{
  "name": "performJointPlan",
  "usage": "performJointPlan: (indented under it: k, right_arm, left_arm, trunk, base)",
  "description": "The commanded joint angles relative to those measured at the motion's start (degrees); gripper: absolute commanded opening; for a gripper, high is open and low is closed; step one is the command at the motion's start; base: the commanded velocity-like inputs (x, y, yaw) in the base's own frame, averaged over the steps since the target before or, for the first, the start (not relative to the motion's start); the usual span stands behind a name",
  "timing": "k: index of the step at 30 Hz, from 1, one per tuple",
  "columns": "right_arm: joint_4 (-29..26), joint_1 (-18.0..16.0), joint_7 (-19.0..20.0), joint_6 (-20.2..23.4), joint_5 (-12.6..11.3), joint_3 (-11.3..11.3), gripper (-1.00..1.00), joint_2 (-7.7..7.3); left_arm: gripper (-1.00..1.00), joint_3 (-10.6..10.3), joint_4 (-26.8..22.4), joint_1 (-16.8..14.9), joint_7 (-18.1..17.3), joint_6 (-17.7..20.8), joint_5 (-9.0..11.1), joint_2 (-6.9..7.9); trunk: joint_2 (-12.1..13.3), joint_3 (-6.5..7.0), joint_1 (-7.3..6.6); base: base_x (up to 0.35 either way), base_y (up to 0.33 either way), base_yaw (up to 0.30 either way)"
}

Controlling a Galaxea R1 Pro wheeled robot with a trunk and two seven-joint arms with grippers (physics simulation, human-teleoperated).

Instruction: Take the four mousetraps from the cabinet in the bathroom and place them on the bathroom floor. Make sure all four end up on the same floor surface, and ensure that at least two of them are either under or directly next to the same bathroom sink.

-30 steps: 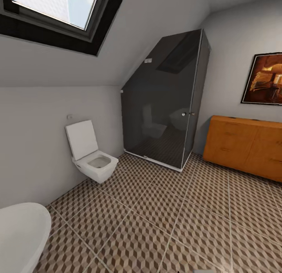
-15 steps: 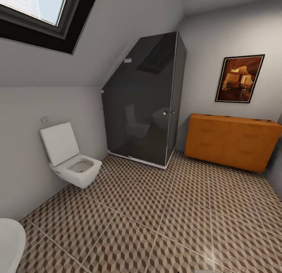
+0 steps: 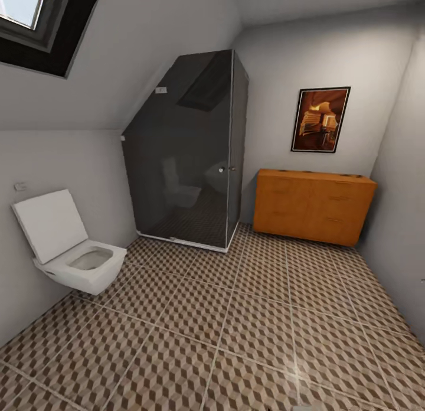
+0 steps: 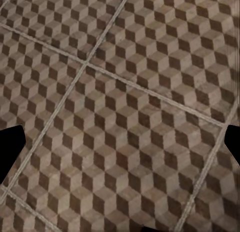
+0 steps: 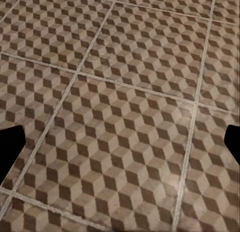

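Cabinet: the orange-brown cabinet (image 3: 313,206) stands against the far wall under a framed picture (image 3: 320,120), to the right of the dark glass shower enclosure (image 3: 186,157) — well apart from me, drawers shut as far as I can tell.
Mousetraps: small dark specks sit along the cabinet's top edge, too small to name; I cannot say where the traps are.
Bathroom floor: cube-patterned tiles (image 3: 236,328) run from me to the cabinet's foot, with nothing lying on them.
Toilet: white, wall-hung, lid up (image 3: 65,245), on the left wall.
My grippers: both wrist views look down on bare tiles; dark finger tips show at the edges, but whether either gripper is spread or pressed together I cannot tell.
Progress: by my judgement nothing placed yet — reaching the cabinet, fetching four traps and finding the sink all remain.
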Motion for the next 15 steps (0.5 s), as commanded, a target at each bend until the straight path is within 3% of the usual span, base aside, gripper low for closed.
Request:
performJointPlan:
  k: [1, 15]
  right_arm:
    - [0.1, -0.1, -0.1, -0.2, 0.0, 0.0, 1.0, 0.01]
    - [0.1, 0.0, -0.1, -0.2, 0.0, 0.1, 1.0, 0.01]
  left_arm:
    - [1.0, 0.2, 0.0, 0.0, 0.0, -0.2, 0.1, -0.03]
    - [1.0, 0.2, -0.1, 0.0, 0.0, -0.2, 0.0, -0.03]
  trunk:
    - [0.0, -0.06, 0.0]
    - [0.0, -0.06, 0.0]
  base:
    - [0.0, 0.0, -0.292]
    - [0.0, 0.0, -0.293]
